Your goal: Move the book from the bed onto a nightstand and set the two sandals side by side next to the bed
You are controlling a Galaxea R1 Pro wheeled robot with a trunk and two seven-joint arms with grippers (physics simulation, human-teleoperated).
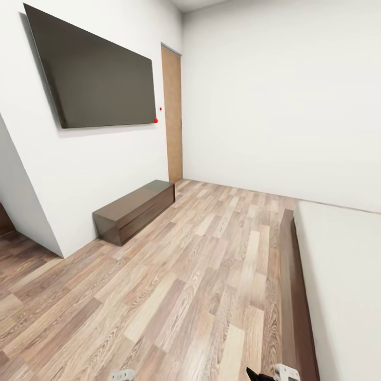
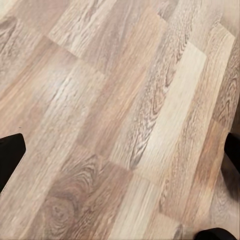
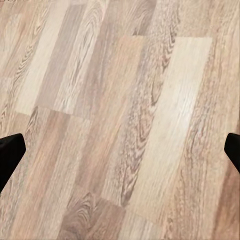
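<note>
The bed [image 1: 343, 275] lies along the right side of the head view, with a pale mattress on a dark brown frame [image 1: 294, 296]. The part of the mattress that I see is bare. The book, the two sandals and the nightstand are out of view. My left gripper [image 2: 121, 152] hangs open over wood-plank floor, its black fingertips [image 2: 10, 156] far apart with nothing between them. My right gripper [image 3: 121, 150] is also open above bare floor planks, and its fingertips [image 3: 10, 150] hold nothing.
A long low dark brown cabinet [image 1: 135, 210] stands against the left wall under a large dark screen [image 1: 95, 74]. A wooden door [image 1: 172, 114] is at the far corner. A white wall corner [image 1: 32, 201] juts out at the left. Wood floor [image 1: 201, 275] stretches between cabinet and bed.
</note>
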